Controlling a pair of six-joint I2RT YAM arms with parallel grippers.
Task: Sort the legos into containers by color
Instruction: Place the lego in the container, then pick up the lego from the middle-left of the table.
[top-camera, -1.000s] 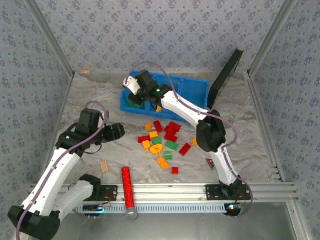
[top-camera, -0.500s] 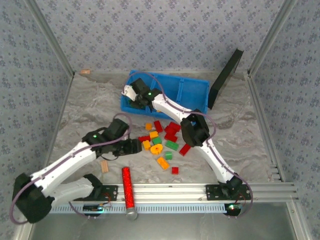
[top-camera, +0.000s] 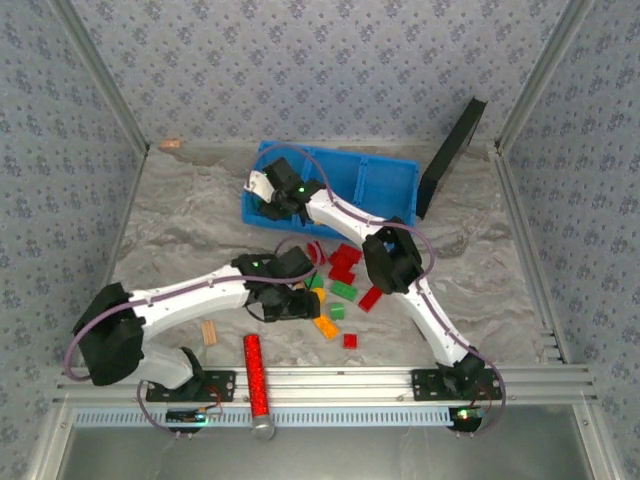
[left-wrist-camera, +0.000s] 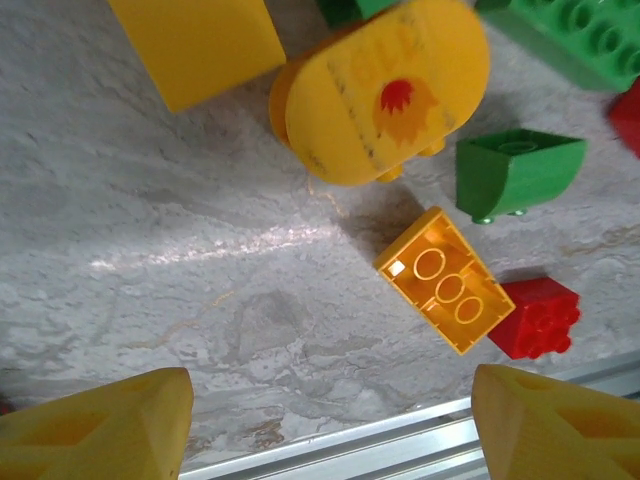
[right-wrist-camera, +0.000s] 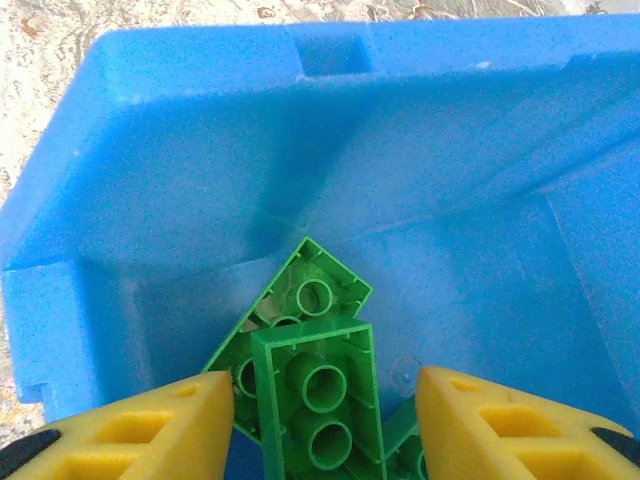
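Right gripper (right-wrist-camera: 325, 400): inside the left-end compartment of the blue bin (right-wrist-camera: 180, 150), fingers apart, clamping nothing. Green bricks (right-wrist-camera: 318, 375) lie piled on that compartment's floor, directly between the pads and clear of the right-hand one.

Left gripper (left-wrist-camera: 330, 400): low over the table on the near side of the bin, fingers spread wide, nothing between them.

Loose legos (top-camera: 342, 272) lie scattered on the table just in front of the bin. The left wrist view shows an overturned orange brick (left-wrist-camera: 447, 292), a red brick (left-wrist-camera: 537, 317) just beside it, a green piece (left-wrist-camera: 515, 172) and a rounded yellow piece (left-wrist-camera: 385, 90).
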